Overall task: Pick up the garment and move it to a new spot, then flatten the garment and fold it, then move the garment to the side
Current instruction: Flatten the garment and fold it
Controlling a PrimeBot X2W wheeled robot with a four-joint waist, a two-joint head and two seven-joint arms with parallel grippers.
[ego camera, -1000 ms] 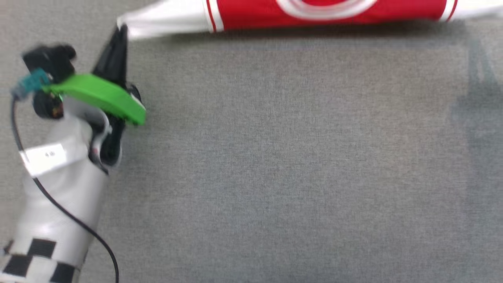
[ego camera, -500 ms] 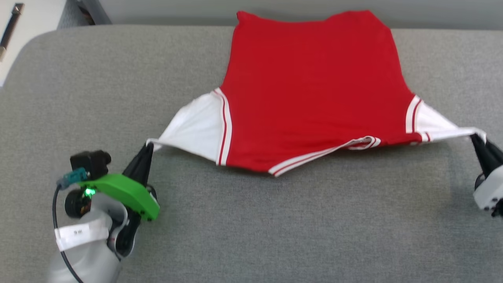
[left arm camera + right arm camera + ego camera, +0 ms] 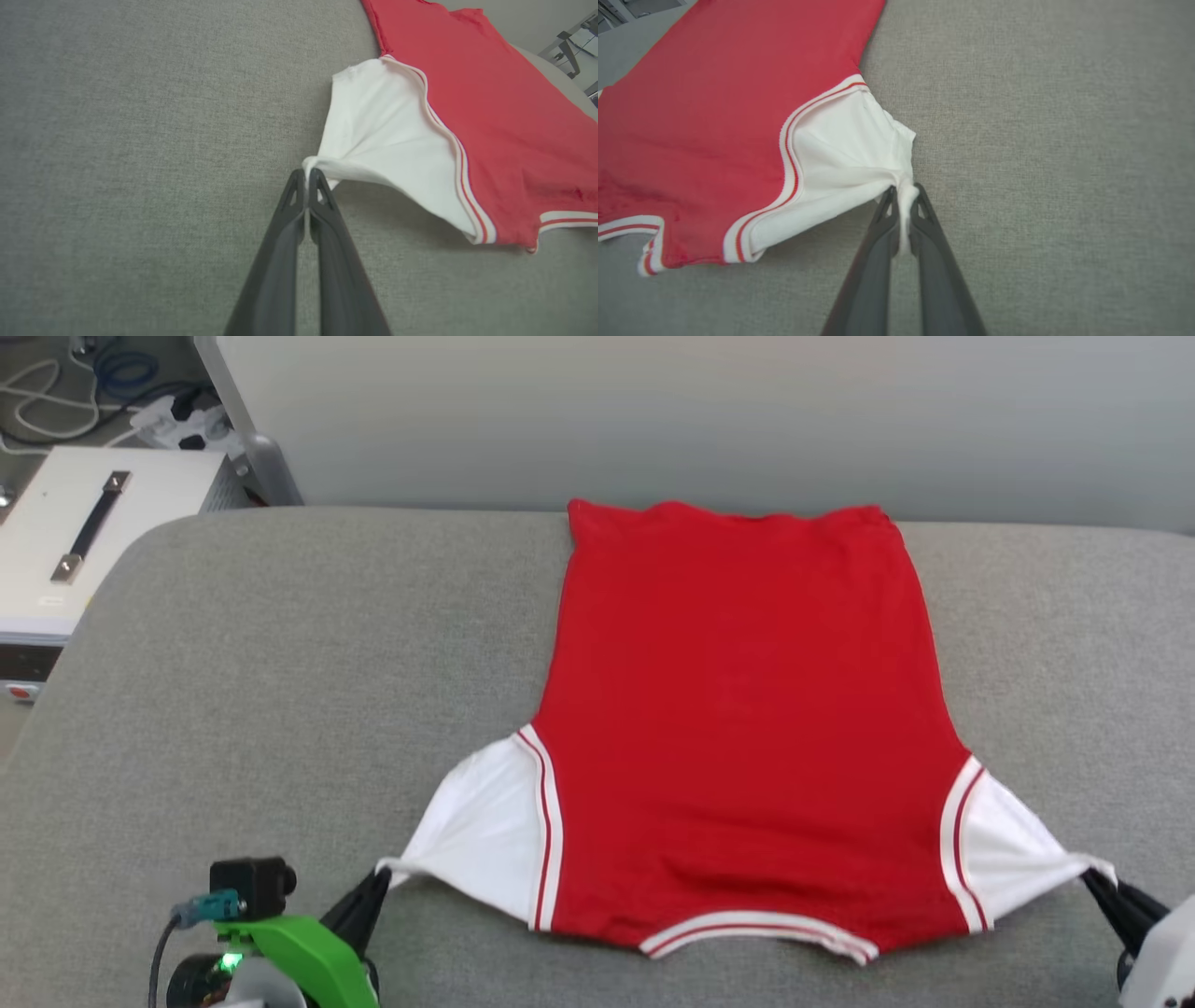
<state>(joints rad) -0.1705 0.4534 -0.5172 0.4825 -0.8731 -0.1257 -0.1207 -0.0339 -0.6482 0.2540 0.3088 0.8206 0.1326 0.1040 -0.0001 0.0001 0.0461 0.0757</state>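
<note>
Since half a second ago the head camera is tilting upward, so the whole scene is sliding down the picture while the grippers and the shirt are also shifting toward the robot. The red jersey-style shirt with white short sleeves and red-and-white striped trim (image 3: 747, 709) is settling flatter, and its near striped neckline is now resting in a shallow curve instead of a taut slant.

The shirt is lying spread on the grey fabric-covered table (image 3: 280, 663), hem toward the far edge and neckline toward the robot. The left gripper (image 3: 307, 173) is pinching the tip of the left white sleeve (image 3: 485, 840) with its fingers pressed together. The right gripper (image 3: 903, 189) is pinching the right white sleeve (image 3: 1008, 849), a tuft of cloth showing between its fingers. Both sleeve tips are being drawn to points just above the surface.

The cloth is looking light, soft and limp, likely stretching and sagging wherever it is unsupported. Such thin pinches may be prone to slipping, so sleeve ends, shoulders and hem corners seem the sound places to hold.

The upturned face is showing plain red, with no brand or writing readable.
</note>
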